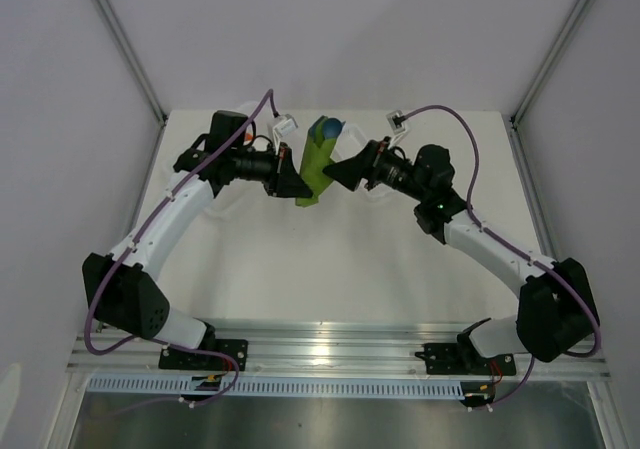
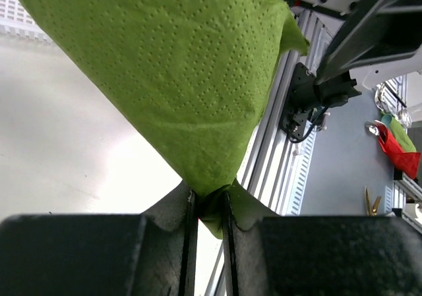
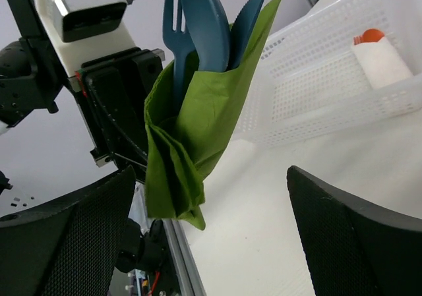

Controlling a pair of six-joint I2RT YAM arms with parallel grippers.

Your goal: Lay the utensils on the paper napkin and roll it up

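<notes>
You have a counter (image 1: 330, 259) carrying a white basket (image 3: 343, 78). The paper napkin (image 1: 316, 169) hangs lifted toward its 12 o'clock. Your left tool (image 2: 208, 204), at the napkin's 9 o'clock, pinches a corner; your right tool (image 3: 210, 197), at 3 o'clock, stands released. The utensils (image 3: 204, 26) sit inside the napkin.

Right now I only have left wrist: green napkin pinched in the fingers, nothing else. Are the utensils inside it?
Observer: Yes. The right wrist view shows the utensils, a fork, spoon and knife, sticking out the top of the paper napkin.
Operator: Right gripper on it too?
Observer: No. The right gripper is open and clear of the bundle.
Operator: Anything behind it?
Observer: A white basket, with a white paper roll, orange-tipped, lying in it.
</notes>
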